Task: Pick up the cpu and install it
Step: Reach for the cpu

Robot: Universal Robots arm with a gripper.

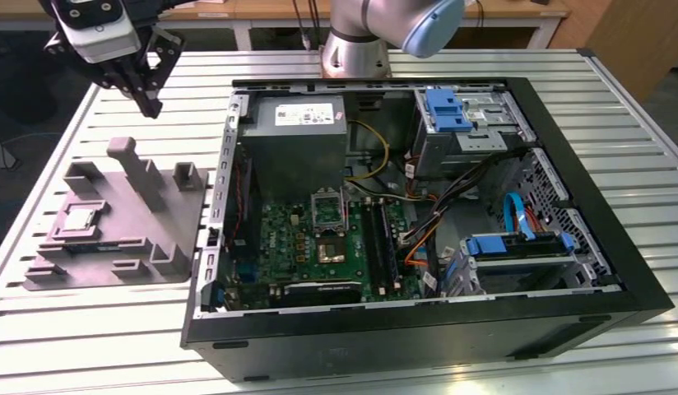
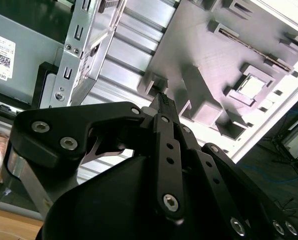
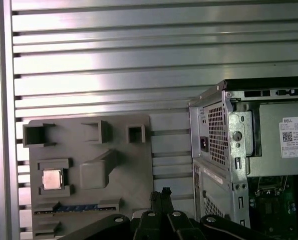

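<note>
Gripper [image 3: 161, 193] pressed together, empty, near grey tray [image 3: 134, 167], cpu [image 3: 52, 178] in its pocket; tan-gold socket [image 1: 329, 249] in the exterior view.

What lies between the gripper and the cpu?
In the exterior view, bare table slats, then the grey tray's tall post, separate gripper from cpu.

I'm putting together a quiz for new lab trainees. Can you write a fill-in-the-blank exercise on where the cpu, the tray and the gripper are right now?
1. The cpu lies in the grey tray, which sits to the exterior view's ____ of the computer case.
2. The gripper hangs above the table and holds ____.
3. The gripper's jaws are ____.

Missing words: left; nothing; shut
</note>
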